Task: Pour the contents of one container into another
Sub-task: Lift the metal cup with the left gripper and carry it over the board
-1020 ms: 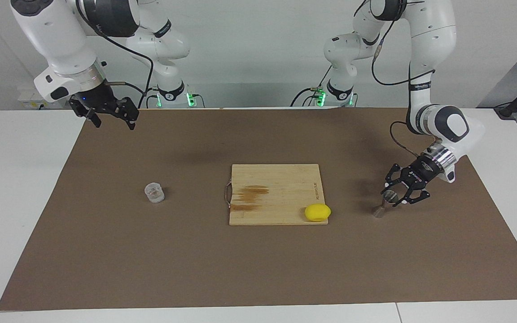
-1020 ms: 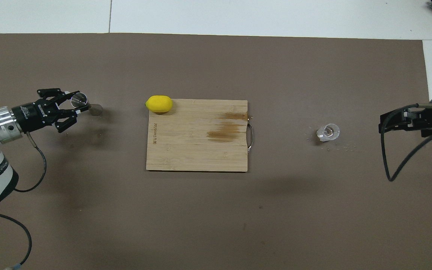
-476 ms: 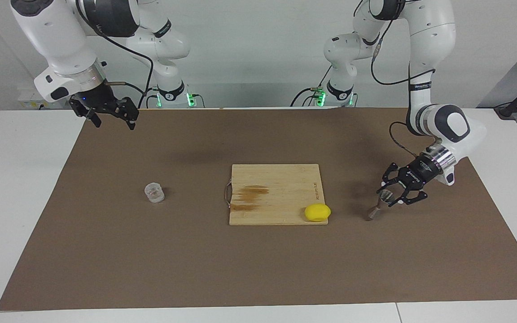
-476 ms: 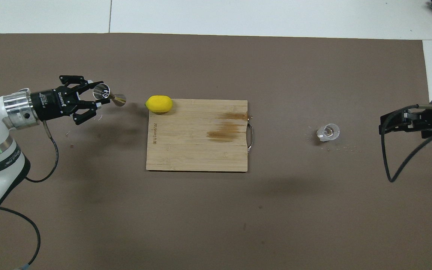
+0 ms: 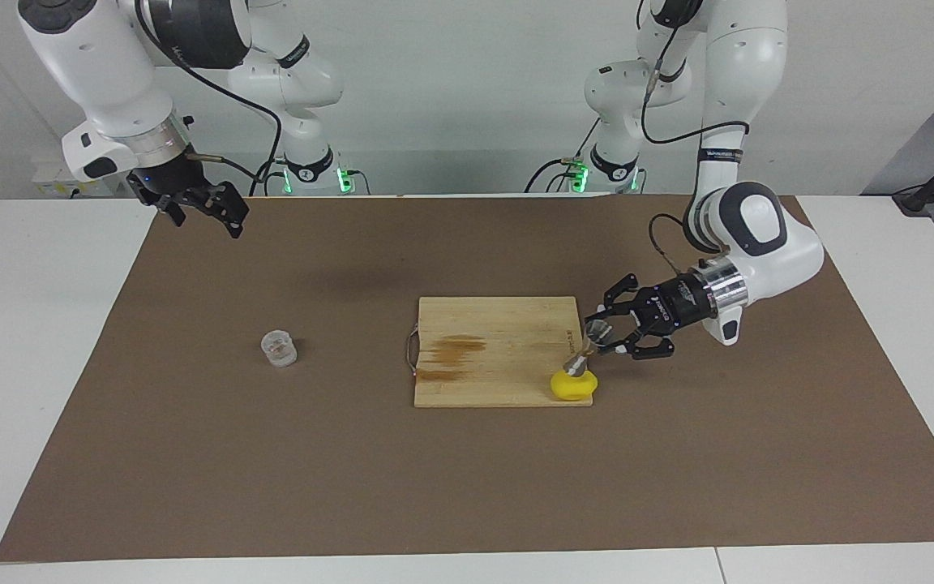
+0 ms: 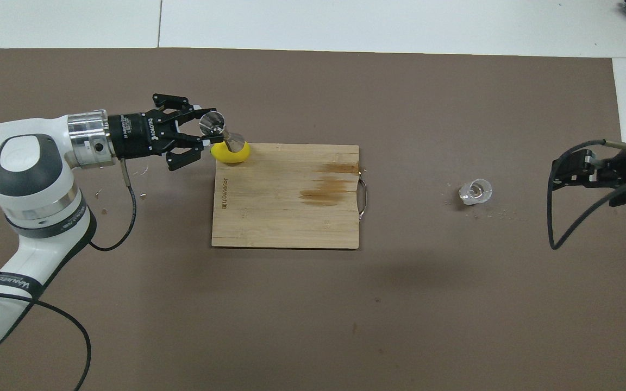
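Observation:
My left gripper (image 5: pixel 597 334) is shut on the upper cone of the steel jigger (image 5: pixel 581 357), holding it tilted in the air over the lemon (image 5: pixel 574 387) at the corner of the cutting board (image 5: pixel 499 349). From overhead the left gripper (image 6: pixel 208 126) and jigger (image 6: pixel 227 137) cover the lemon's (image 6: pixel 232 156) edge. The clear glass cup (image 5: pixel 279 348) stands on the brown mat toward the right arm's end, also seen in the overhead view as the cup (image 6: pixel 475 191). My right gripper (image 5: pixel 206 217) hangs open and empty over the mat's corner by its base, apart from the cup.
The wooden cutting board (image 6: pixel 291 212) lies mid-table with dark stains near its metal handle (image 6: pixel 363 200). A brown mat (image 5: pixel 467 487) covers most of the white table. Small crumbs lie around the cup. The right gripper (image 6: pixel 558 177) shows at the overhead view's edge.
My left gripper lifted the jigger off the mat and carried it toward the table's middle, from the left arm's end to over the lemon. The right arm stayed almost still.

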`<state>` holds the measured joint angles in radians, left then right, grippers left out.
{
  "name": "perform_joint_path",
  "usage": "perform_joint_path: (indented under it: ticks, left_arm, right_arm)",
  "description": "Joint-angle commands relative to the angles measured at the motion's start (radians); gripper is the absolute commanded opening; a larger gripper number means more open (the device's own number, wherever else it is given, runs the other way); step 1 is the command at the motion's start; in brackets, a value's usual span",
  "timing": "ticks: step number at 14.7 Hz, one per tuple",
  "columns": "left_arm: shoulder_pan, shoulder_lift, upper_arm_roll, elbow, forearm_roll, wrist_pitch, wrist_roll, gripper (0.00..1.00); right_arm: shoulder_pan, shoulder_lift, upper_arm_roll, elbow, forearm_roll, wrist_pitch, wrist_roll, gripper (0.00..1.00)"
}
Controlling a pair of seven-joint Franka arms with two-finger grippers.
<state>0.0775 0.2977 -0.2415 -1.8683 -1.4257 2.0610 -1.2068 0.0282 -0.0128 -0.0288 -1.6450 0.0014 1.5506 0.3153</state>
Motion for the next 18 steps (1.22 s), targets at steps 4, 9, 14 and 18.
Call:
perform_joint_path:
  ticks: [4, 9, 14, 18]
  left_arm:
    - [-0.195, 0.0, 0.008, 0.006, -0.088, 0.18, -0.036, 0.0]
    - [-0.367, 0.017, 0.01, 0.001, -0.208, 0.382, -0.034, 0.0]
    - [-0.45, 0.046, 0.01, 0.001, -0.222, 0.484, -0.034, 0.0]
    - [-0.467, 0.063, 0.01, 0.0, -0.229, 0.518, -0.033, 0.0]
  right_arm:
    - [-0.053, 0.053, 0.001, -0.001, 0.136, 0.028, 0.27, 1.0]
    - [-0.1, 0.125, 0.001, -0.003, 0.216, 0.078, 0.485, 1.0]
    - [-0.157, 0.231, 0.001, -0.01, 0.33, 0.199, 0.637, 1.0]
    - [-0.182, 0.298, 0.001, -0.041, 0.385, 0.282, 0.699, 1.0]
